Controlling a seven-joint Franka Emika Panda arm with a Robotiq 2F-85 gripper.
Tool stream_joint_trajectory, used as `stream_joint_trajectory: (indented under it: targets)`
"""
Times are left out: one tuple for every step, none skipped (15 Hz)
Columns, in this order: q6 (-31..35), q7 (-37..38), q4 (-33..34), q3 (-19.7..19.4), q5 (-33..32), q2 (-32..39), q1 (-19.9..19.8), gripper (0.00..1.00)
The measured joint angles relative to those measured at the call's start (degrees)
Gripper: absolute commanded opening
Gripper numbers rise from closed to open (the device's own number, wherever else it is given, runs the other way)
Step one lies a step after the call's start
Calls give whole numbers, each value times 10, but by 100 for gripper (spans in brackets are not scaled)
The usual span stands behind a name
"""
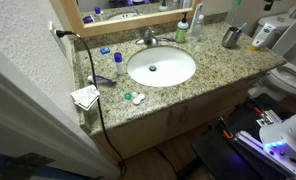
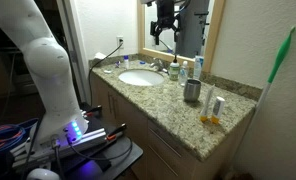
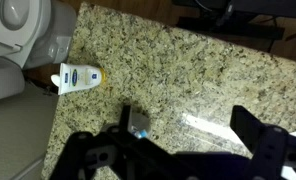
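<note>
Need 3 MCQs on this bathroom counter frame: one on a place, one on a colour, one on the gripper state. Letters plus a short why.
1. Where is the white tube?
A. in the sink basin
B. on the granite counter, at the end beside the toilet
C. on the floor

2. What colour is the tube's cap?
A. red
B. yellow
C. green

3. How do the jaws of the gripper stand?
A. open, holding nothing
B. shut, empty
C. shut on a sponge

Answers:
1 B: the wrist view shows it at the counter's edge, next to the toilet.
2 B: the cap end is plainly yellow in the wrist view.
3 A: the fingers stand wide apart in the wrist view, clamped on nothing.
</note>
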Motion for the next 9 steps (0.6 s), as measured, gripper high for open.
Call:
stream_joint_trajectory:
  targets:
    - [0, 0, 0, 0, 0, 0, 0, 100]
    - [0, 0, 0, 0, 0, 0, 0, 100]
    - [0, 0, 0, 0, 0, 0, 0, 100]
    - [0, 0, 0, 0, 0, 0, 0, 100]
    - [-1, 7, 0, 0, 3, 0, 0, 100]
    - [-6, 19, 0, 0, 17, 0, 0, 100]
    - [-5, 36, 4, 0, 51, 8, 2, 100]
    - [-1, 54, 15, 0, 89, 31, 7, 100]
    - [5, 75, 34, 1, 123, 63, 12, 100]
